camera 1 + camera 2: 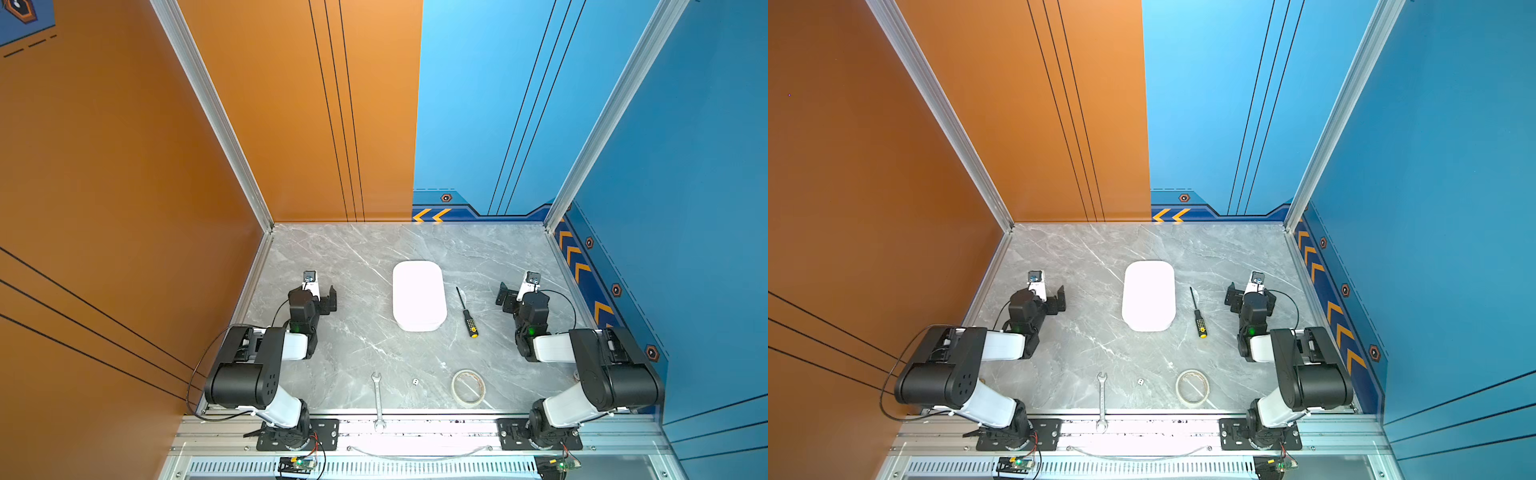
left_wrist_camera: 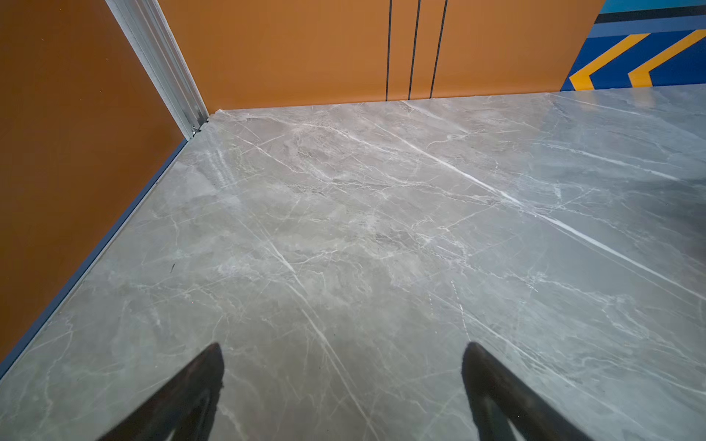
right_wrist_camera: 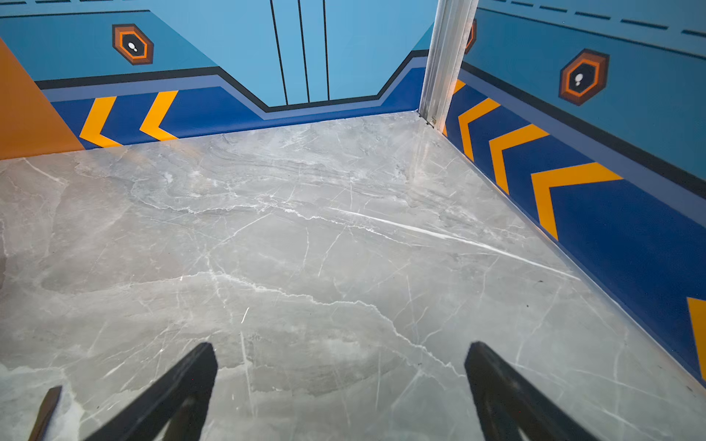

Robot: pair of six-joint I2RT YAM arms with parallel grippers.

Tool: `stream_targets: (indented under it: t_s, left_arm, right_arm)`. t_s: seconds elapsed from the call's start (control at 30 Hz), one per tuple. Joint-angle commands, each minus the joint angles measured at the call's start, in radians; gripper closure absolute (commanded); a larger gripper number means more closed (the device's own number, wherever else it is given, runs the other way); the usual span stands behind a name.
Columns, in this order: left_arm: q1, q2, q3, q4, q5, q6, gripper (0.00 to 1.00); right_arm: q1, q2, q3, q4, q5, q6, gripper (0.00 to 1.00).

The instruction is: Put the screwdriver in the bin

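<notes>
Fingers [image 3: 187, 382] wide apart, all empty.

In both top views the bin [image 1: 419, 296] glares so white that I can't separate its rim from its floor. The screwdriver [image 1: 466, 312] has a tip too thin for me to tell its type, and the yellow marks on its handle are unreadable specks. The die [image 1: 415, 381] is too small to read. In the left wrist view, the left gripper [image 2: 342, 351] shows only two dark, blurred fingertips, and the frame edge cuts off the rest. The right gripper [image 3: 342, 349] is cropped the same way in its wrist view. A brown sliver [image 3: 46, 412] at that view's edge is also cut off, and I can't tell what it is.
</notes>
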Motion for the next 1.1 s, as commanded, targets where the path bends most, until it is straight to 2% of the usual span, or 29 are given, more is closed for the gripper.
stream_targets:
  t_s: [0.0,0.3,0.53,0.67,0.77,0.87,0.97,1.07]
  left_arm:
    - [0.0,0.013,0.01,0.002,-0.008,-0.009,0.02]
    - [-0.002,0.007,0.013,-0.005,-0.006,-0.007,0.02]
    - [-0.018,-0.089,0.083,-0.211,0.013,0.023,0.02]
    - [-0.035,-0.149,0.127,-0.329,0.047,0.053,0.02]
    - [-0.052,-0.197,0.163,-0.403,0.091,0.068,0.02]
    - [-0.054,-0.223,0.192,-0.428,0.167,0.011,0.02]
    - [-0.058,-0.222,0.217,-0.429,0.266,-0.035,0.02]
    - [-0.063,-0.212,0.241,-0.444,0.308,-0.105,0.02]
  right_arm:
    - [-0.001,0.007,0.016,-0.019,0.006,-0.018,0.0]
    - [0.007,0.006,0.013,-0.013,0.034,-0.02,0.0]
    - [0.025,-0.046,0.011,-0.046,0.09,-0.02,0.0]
    - [0.051,-0.136,0.015,-0.125,0.136,-0.039,0.0]
    - [0.059,-0.241,0.047,-0.274,0.135,-0.038,0.0]
    - [0.064,-0.348,0.124,-0.522,0.108,-0.009,0.0]
    - [0.061,-0.433,0.232,-0.817,0.042,0.057,0.0]
    - [0.061,-0.47,0.307,-1.006,-0.058,0.11,0.0]
